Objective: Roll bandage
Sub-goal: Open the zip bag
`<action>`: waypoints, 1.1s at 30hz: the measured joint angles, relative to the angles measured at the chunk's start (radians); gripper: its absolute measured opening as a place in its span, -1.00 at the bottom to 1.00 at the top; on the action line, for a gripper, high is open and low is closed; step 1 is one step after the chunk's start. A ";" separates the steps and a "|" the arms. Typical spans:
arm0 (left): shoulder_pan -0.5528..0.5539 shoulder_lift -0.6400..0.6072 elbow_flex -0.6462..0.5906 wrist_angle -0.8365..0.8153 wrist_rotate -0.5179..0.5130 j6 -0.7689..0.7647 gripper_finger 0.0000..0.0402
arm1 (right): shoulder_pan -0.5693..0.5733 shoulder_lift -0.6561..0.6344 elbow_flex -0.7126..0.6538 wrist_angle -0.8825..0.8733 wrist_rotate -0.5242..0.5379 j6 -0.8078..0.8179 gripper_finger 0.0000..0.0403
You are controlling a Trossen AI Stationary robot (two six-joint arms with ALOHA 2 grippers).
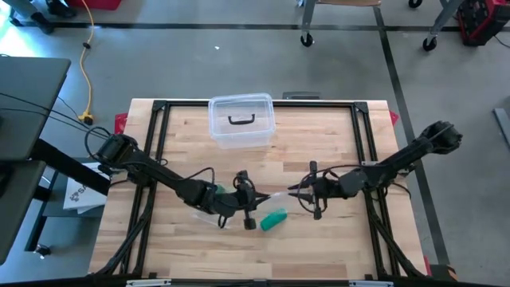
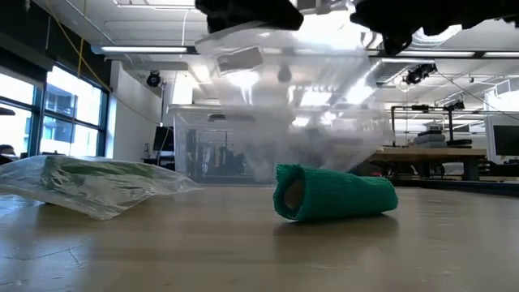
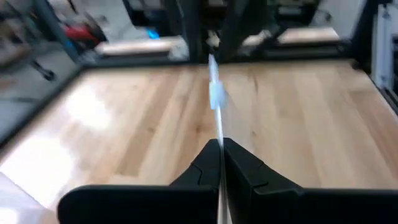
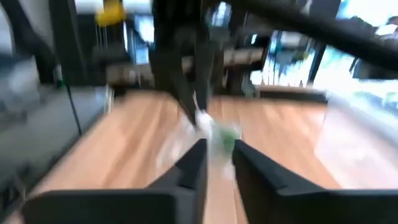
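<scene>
One green bandage roll (image 1: 273,218) is lying on its side on the wooden table (image 1: 319,143), near the front edge and between the two arms, with its long side pointing from the left gripper (image 1: 245,201) across toward the right gripper (image 1: 299,191), a little slanted. In the low view its open end is facing us and nothing is touching it. Both grippers are hanging above and just behind the roll, and the left one is sitting nearer to it. A wide clear plastic bag (image 3: 216,93) is hanging between them. The left jaws are pinching shut on that bag. The right jaws are standing a little apart with the bag's far end in the gap, but whether they are gripping it is too blurry to tell. Behind them a clear box (image 1: 241,121) is sitting, and another plastic bag (image 2: 89,182) is lying off to the side.
</scene>
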 joint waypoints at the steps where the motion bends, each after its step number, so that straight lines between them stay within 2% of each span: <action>1: 0.003 -0.007 0.000 -0.031 0.023 -0.023 -0.99 | 0.000 -0.002 0.025 -0.079 -0.008 0.001 -0.54; 3: 0.008 -0.015 0.000 -0.059 0.062 -0.040 -0.99 | 0.000 0.001 0.077 -0.212 -0.010 0.020 -0.39; 6: 0.016 -0.016 0.000 -0.068 0.107 -0.041 -0.99 | 0.000 0.024 0.149 -0.297 -0.016 0.002 -0.26; 11: 0.015 -0.016 0.000 -0.071 0.112 -0.041 -1.00 | -0.002 0.062 0.206 -0.323 -0.072 -0.049 -0.24; 14: 0.011 -0.016 0.000 -0.065 0.112 -0.035 -1.00 | -0.019 0.083 0.209 -0.325 -0.147 -0.054 -0.28; 19: 0.010 -0.016 0.000 -0.065 0.114 -0.041 -1.00 | -0.034 0.128 0.209 -0.304 -0.144 -0.045 -0.43; 28: 0.010 -0.016 0.000 -0.058 0.114 -0.051 -1.00 | -0.033 0.185 0.209 -0.210 -0.123 -0.054 -0.86; 33: 0.009 -0.016 0.000 -0.058 0.114 -0.053 -1.00 | -0.028 0.185 0.209 -0.210 -0.141 -0.053 -0.91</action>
